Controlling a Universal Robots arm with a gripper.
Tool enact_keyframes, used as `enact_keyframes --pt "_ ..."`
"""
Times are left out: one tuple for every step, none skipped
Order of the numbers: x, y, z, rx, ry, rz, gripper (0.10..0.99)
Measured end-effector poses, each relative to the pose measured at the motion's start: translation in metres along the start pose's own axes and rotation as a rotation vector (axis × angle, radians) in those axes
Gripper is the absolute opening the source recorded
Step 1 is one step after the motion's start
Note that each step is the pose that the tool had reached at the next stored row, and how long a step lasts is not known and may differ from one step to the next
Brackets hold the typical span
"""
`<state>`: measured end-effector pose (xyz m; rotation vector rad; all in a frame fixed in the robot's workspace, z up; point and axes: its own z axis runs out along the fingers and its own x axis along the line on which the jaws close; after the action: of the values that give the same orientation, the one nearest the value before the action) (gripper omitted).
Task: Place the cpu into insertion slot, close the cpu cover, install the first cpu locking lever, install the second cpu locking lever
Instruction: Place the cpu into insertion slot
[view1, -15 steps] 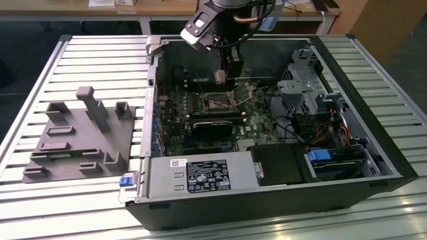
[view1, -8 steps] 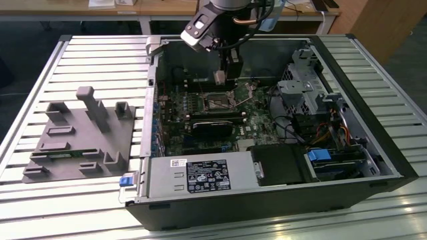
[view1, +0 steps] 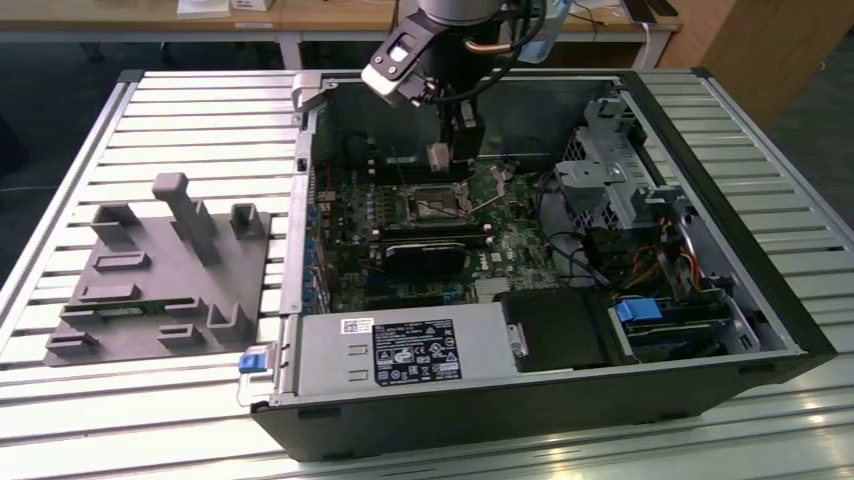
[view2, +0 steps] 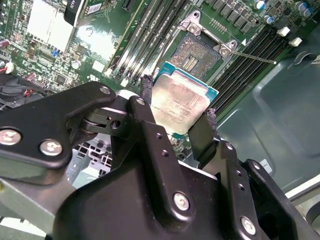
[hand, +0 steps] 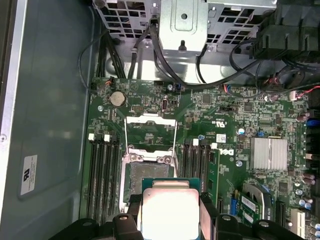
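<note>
At the exterior view's left a matte grey moulded fixture (view1: 160, 265) with upright posts sits on the ribbed metal table (view1: 134, 420). Right of it lies the open black computer case (view1: 534, 410). Inside it, the gripper (view1: 447, 155) has its black fingers (view2: 202, 137) clenched on the cpu (view2: 180, 102), a flat dull-silver square held near the dark, grainy insertion slot (view2: 197, 55) but not in it. The thin grey cpu cover (hand: 150, 131) stands flipped open.

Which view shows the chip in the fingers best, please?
The second wrist view: the chip shows most of its metal face between the fingers. The first wrist view cuts it off partly; the exterior view shows a small pale sliver.
</note>
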<state>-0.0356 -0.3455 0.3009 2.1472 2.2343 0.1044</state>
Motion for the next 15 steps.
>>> enact_keyframes --pt "0.0005 0.0000 0.0006 0.000 -0.0002 0.000 0.541" --pt "0.0009 -0.0001 0.0013 0.000 -0.0002 0.000 0.541" --pt "0.0014 -0.0001 0.0020 0.000 0.0000 0.000 0.541" --pt "0.0018 -0.0002 0.0026 0.000 0.0000 0.000 0.541" --pt "0.0022 -0.0002 0.0033 0.000 -0.0001 0.000 0.541" --pt "0.0027 -0.0002 0.0040 0.000 -0.0001 0.000 0.541" --pt "0.0032 -0.0002 0.0046 0.000 -0.0001 0.000 0.541" --pt "0.0037 -0.0003 0.0052 0.000 -0.0002 0.000 0.541" --pt "0.0042 -0.0003 0.0059 0.000 -0.0003 0.000 0.541" --pt "0.0048 -0.0003 0.0067 0.000 -0.0003 0.000 0.541" --pt "0.0053 -0.0004 0.0074 0.000 -0.0003 0.000 0.541" --pt "0.0059 -0.0004 0.0081 0.000 -0.0003 0.000 0.541" --pt "0.0065 -0.0004 0.0088 0.000 -0.0003 0.000 0.541" --pt "0.0071 -0.0004 0.0095 0.000 -0.0004 0.000 0.541" --pt "0.0077 -0.0005 0.0102 0.000 -0.0004 0.000 0.541"
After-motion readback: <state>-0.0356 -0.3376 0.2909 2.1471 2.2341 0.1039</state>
